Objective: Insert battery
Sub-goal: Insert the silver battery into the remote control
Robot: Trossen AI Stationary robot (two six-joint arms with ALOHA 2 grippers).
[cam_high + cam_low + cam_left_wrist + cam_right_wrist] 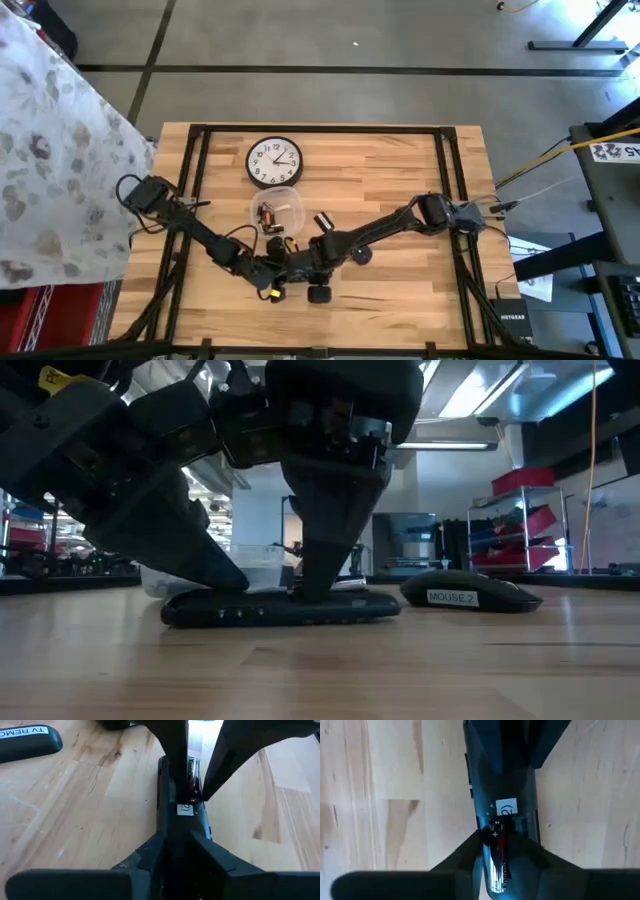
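Note:
A black remote (280, 607) lies flat on the wooden table, its open battery compartment facing up beside a small white label (185, 810). My left gripper (180, 845) is shut on the remote's near part. My right gripper (497, 845) stands over the middle of the remote, shut on a silver and red battery (498, 865). The battery's lower end sits at the compartment next to the label. In the high view both grippers meet near the table's front middle, left gripper (272, 280) and right gripper (305, 262). My left gripper holds the remote by its two long sides (162, 832), one finger on each side, across the remote. The fingers (200, 560) slant down from the table's left. The remote stays flat on the table. My right gripper pinches the battery (193, 775) between its two fingers, which point down from above (325, 550). The battery runs along the fingers. Its marked plus end (495, 834) reaches down into the remote's compartment, and its other end stays up between the fingers.
A second remote labelled TV REMOTE (25, 740) lies close by. A black mouse (470, 595) sits to the right of the held remote. A clear tub with batteries (275, 213) and a wall clock (274, 161) lie toward the far side.

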